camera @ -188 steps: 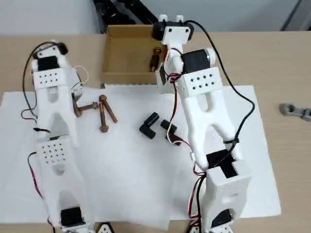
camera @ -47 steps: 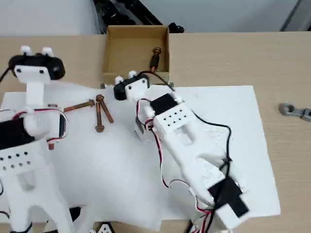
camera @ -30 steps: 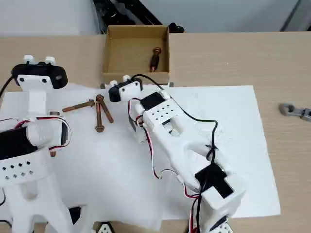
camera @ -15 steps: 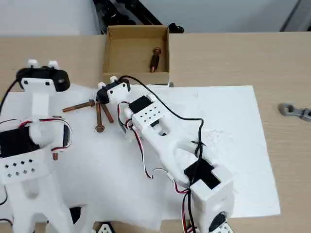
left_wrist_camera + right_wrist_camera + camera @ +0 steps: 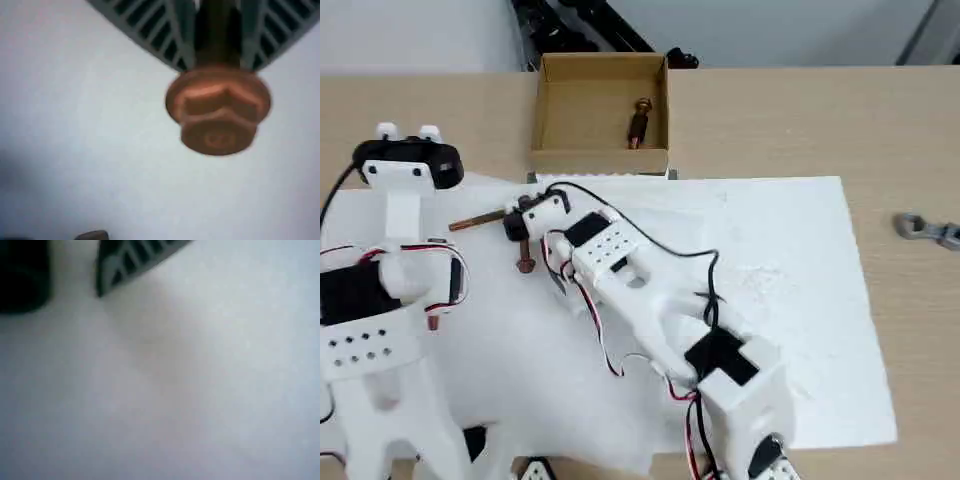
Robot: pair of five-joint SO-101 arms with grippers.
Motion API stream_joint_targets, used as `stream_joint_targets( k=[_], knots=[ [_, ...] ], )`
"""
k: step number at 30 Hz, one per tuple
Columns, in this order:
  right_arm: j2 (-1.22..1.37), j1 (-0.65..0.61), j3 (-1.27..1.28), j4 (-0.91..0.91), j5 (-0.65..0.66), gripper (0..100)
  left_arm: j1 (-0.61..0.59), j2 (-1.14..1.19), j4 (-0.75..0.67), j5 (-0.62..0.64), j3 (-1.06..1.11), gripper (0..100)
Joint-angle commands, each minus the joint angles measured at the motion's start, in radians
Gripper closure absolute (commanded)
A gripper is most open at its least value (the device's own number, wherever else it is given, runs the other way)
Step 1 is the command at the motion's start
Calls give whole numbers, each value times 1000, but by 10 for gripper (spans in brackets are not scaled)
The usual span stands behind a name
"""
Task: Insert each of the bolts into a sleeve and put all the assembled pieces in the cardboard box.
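Left pincer: we see it clamping a copper bolt, head down.
Right pincer: we cannot tell its opening.
Risk: we judge it may knock the loose bolts aside.

Three bolts, one assembled piece, one cardboard box.

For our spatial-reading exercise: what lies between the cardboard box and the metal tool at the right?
No object: the high view shows bare table and the white sheet's corner between the cardboard box and the metal tool.
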Motion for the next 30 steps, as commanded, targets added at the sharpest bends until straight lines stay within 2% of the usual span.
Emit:
stream_joint_targets(
  k=[1, 13, 23, 30],
  knots=[
    [-10, -1, -2, 70, -9, 667, 6, -29, 6, -6, -7, 994],
    [-31, -1, 2, 82, -21, 675, 6, -29, 6, 9, -5, 994],
    [-31, -4, 2, 82, -31, 971, 6, -29, 8, 15, -5, 994],
    [-33, -4, 3, 82, -31, 990, 6, -29, 8, 15, -5, 994]
  ],
)
